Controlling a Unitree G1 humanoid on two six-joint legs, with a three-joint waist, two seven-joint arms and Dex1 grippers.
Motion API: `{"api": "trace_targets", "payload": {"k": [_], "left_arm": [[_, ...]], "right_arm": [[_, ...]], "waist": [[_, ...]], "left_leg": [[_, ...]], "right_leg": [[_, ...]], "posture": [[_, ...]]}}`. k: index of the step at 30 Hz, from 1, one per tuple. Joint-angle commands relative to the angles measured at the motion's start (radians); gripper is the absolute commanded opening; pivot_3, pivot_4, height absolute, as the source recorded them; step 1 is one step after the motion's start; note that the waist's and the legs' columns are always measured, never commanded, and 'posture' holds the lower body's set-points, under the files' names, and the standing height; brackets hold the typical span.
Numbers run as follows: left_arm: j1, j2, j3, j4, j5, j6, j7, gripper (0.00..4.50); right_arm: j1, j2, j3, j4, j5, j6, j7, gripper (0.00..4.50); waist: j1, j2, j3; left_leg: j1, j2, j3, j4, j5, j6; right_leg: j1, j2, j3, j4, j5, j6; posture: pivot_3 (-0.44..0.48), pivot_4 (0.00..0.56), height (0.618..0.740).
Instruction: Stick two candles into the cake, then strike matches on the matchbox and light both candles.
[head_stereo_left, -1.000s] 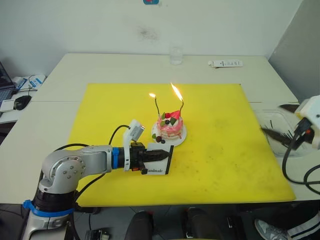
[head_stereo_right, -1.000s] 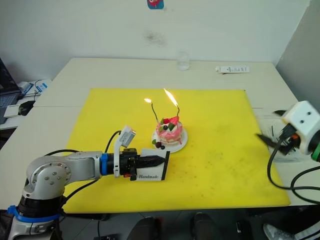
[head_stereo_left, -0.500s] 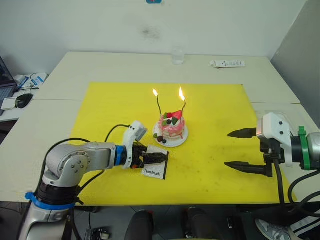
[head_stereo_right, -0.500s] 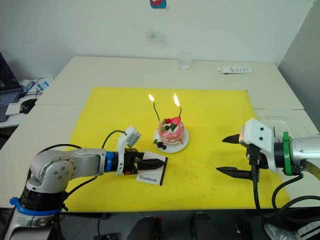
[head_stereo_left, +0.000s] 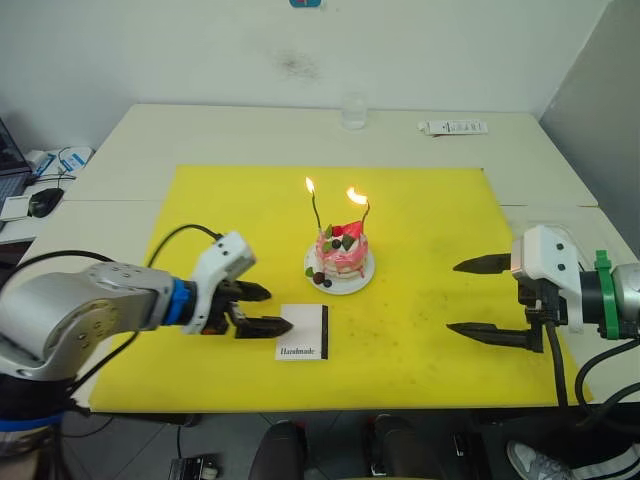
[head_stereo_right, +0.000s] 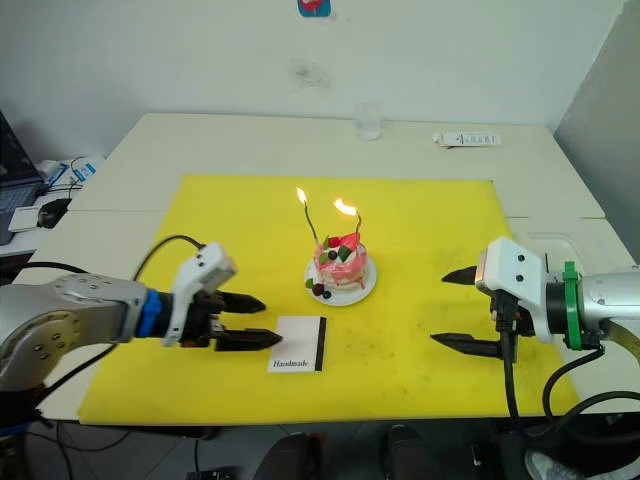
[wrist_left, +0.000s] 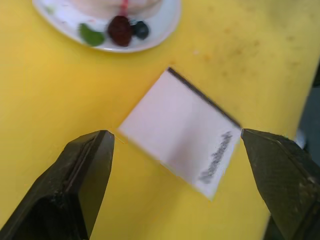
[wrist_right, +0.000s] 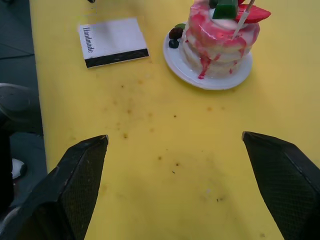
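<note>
Nearest the front edge of the yellow mat (head_stereo_left: 420, 330), the matchbox (head_stereo_left: 303, 345) is seen lying flat, its black strip along the side facing the right arm and the word "Handmade" along the near edge. Just at its 9 o'clock the left gripper (head_stereo_left: 268, 309) is found, its two black fingers spread wide with nothing between them; its tips are close to the box but apart from it. In the left wrist view the matchbox (wrist_left: 181, 131) is framed between the spread fingers (wrist_left: 80, 175).

At 3 o'clock from the matchbox, well apart, the right gripper (head_stereo_left: 468, 297) is held over the mat, its fingers also set wide apart and empty, pointed toward the middle of the mat.

Beyond the matchbox, at its 1 o'clock and near it, the cake (head_stereo_left: 341, 252) is placed on its small white plate (head_stereo_left: 362, 275). Two candles (head_stereo_left: 318, 212) are stuck upright in its top, and both are seen burning.

Farther back, off the mat on the pale table (head_stereo_left: 200, 135), a clear glass (head_stereo_left: 352, 111) stands at 12 o'clock from the cake, and a white remote (head_stereo_left: 452, 127) lies at about 1 o'clock.
</note>
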Motion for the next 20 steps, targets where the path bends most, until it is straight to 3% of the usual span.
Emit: {"api": "trace_targets", "payload": {"k": [1, 5, 9, 13, 20], "left_arm": [[0.090, 0.071, 0.041, 0.046, 0.158, -0.243, -0.120, 4.49], [0.137, 0.056, 0.130, 0.131, 0.234, -0.447, -0.187, 4.49], [0.163, 0.043, 0.244, 0.215, 0.266, -0.547, -0.212, 4.49], [0.186, 0.042, 0.316, 0.269, 0.315, -0.606, -0.206, 4.49], [0.233, 0.017, 0.370, 0.213, 0.284, -0.604, -0.249, 4.49]], "right_arm": [[-0.023, 0.031, -0.046, 0.017, -0.036, -0.082, -0.031, 4.50], [0.007, 0.055, -0.096, 0.044, -0.062, -0.169, -0.012, 4.50], [0.001, 0.013, -0.197, 0.107, -0.019, -0.177, 0.073, 4.50], [-0.023, -0.045, -0.255, 0.190, 0.029, -0.155, 0.153, 4.50], [-0.021, -0.067, -0.223, 0.239, 0.008, -0.198, 0.214, 4.50]], "waist": [[0.000, 0.000, 0.000], [0.005, 0.000, 0.001], [0.010, 0.000, 0.001], [0.010, 0.000, 0.001], [0.010, 0.001, 0.001]], "left_leg": [[0.000, 0.000, 0.001, 0.000, 0.000, 0.000], [-0.001, 0.000, 0.000, -0.001, 0.000, 0.000], [-0.002, 0.000, 0.000, 0.000, 0.000, 0.000], [-0.001, 0.001, 0.001, -0.001, 0.000, 0.000], [-0.001, 0.001, 0.001, -0.001, 0.000, 0.000]], "right_leg": [[0.000, -0.001, 0.000, 0.000, 0.000, 0.000], [-0.001, -0.002, -0.001, 0.000, -0.001, -0.001], [-0.001, -0.002, -0.001, 0.000, -0.001, -0.002], [-0.001, -0.002, -0.001, -0.001, -0.001, -0.002], [-0.001, -0.003, -0.001, 0.000, -0.001, -0.002]], "posture": [[0.000, 0.150, 0.740], [0.000, 0.150, 0.740], [0.000, 0.150, 0.740], [0.000, 0.150, 0.740], [0.000, 0.150, 0.740]]}}
